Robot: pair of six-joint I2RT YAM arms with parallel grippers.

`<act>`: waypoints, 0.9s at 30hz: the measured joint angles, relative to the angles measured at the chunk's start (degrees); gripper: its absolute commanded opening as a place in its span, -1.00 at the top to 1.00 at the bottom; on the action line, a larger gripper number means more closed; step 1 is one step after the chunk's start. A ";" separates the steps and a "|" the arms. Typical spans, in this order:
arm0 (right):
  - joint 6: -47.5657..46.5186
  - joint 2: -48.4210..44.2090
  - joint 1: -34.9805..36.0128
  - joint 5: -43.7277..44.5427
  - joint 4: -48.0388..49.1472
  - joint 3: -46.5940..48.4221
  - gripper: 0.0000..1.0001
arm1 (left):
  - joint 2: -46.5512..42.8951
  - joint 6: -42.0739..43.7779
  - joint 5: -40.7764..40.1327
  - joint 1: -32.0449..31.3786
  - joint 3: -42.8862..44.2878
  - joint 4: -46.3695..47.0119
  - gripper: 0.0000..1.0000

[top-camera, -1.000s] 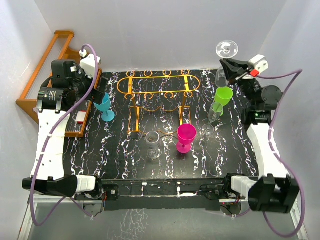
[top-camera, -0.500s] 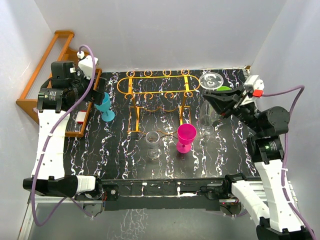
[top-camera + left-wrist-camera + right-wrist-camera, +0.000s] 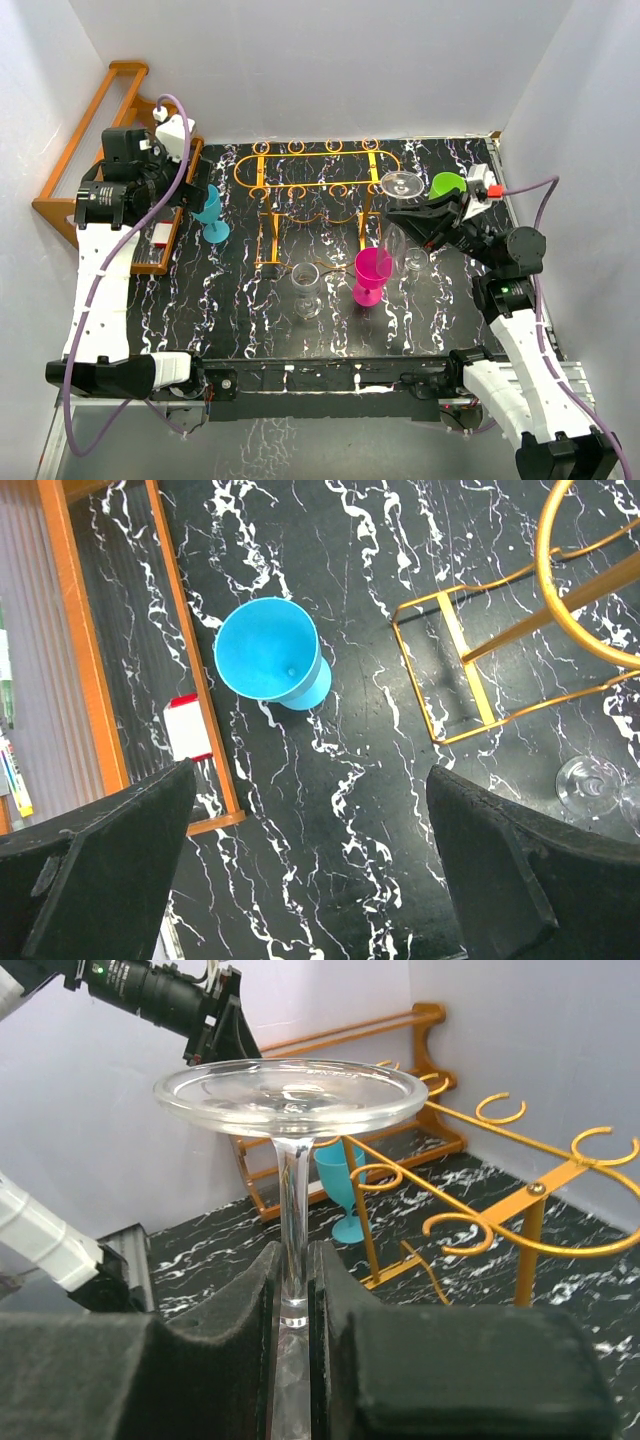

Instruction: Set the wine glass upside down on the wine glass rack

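Glass stem pinched in the nearly closed jaws of my right gripper [image 3: 295,1280], the clear wine glass [image 3: 290,1095] hangs foot-up over the table, its bowl beside the pink plastic goblet [image 3: 372,270] and just short of the thin orange wire wine glass rack [image 3: 315,170]. The risks as I judge them: the slick stem slipping, the bowl clipping the goblet, or the foot striking a rail loop instead of entering a slot. Far left, my left gripper [image 3: 310,810] hangs wide open and empty above the blue plastic goblet [image 3: 272,652].

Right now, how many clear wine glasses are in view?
3. The held glass is upside down in the right gripper, near the rack. The middle glass stands in front of the rack. The third glass stands right of the pink cup. Others may be hidden.
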 measured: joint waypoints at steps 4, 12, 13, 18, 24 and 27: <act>-3.56 0.28 0.09 -0.74 7.37 -1.73 0.84 | -0.20 -0.22 -0.20 0.55 0.00 0.83 -0.94; -11.85 1.03 0.20 -3.63 15.26 -5.79 0.84 | -0.24 -0.20 -0.70 0.70 -0.42 1.16 -0.94; -12.61 0.98 0.26 -3.96 15.50 -6.62 0.84 | -0.24 -0.22 -0.72 0.70 -0.70 1.27 -0.94; -17.57 0.74 0.31 -4.57 16.55 -12.37 0.84 | -0.24 -0.22 -0.72 0.70 -1.79 1.29 -0.94; -21.99 3.17 0.63 -4.66 18.62 -14.73 0.84 | -0.24 -0.22 -0.87 0.70 -1.90 1.81 -0.94; -24.87 4.87 0.74 -4.66 19.43 -14.67 0.84 | -0.24 -0.24 -0.87 0.70 -2.25 2.29 -0.94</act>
